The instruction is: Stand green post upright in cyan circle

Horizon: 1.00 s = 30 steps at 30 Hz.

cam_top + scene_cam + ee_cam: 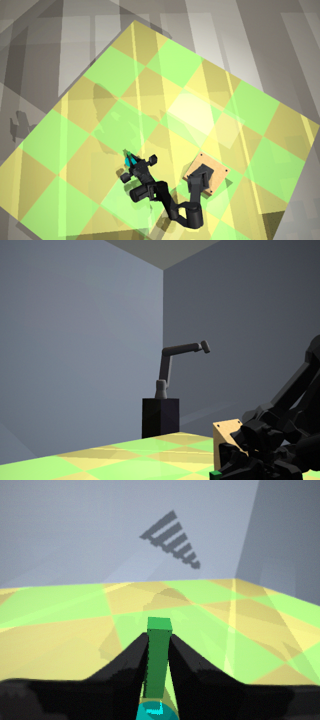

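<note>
The green post [128, 153] [215, 474] [159, 660] stands about upright between the fingertips, its top showing above them in the wrist view. My gripper [130, 155] [158, 638] is shut on it. The cyan circle [128, 162] [171, 715] lies on the checkered surface, partly hidden under the fingers in the top view; in the wrist view it shows just below the post's lower end. The exterior view cuts off the post below its top. Whether the post's foot touches the surface, and whether it is inside the circle, I cannot tell.
The arm's wooden base block [218, 169] [225, 428] stands on the checkered surface [111, 74] [155, 467], to the right of the gripper in the top view. A grey arm [180, 349] on a dark pedestal [160, 418] stands in the background. Shadows cross the surface.
</note>
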### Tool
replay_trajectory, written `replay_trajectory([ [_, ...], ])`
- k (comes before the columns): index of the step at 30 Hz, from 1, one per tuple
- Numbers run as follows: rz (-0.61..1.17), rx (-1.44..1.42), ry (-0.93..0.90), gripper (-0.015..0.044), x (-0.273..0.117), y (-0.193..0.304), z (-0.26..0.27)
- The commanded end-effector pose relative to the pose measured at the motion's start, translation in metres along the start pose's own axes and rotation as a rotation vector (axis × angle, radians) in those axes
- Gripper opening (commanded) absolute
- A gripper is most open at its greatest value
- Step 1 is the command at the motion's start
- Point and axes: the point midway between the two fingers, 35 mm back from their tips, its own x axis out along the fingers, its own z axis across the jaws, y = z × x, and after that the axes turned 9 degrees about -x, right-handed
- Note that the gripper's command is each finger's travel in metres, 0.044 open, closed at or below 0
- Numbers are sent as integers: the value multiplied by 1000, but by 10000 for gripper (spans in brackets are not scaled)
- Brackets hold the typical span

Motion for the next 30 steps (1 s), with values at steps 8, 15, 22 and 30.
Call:
replay_trajectory([
  [8,-3,-2,2,22,0,32,1],
  [15,-2,-3,1,22,1,44,2],
  [22,2,-6,0,22,3,59,4],
  [30,2,-6,0,22,3,59,4],
])
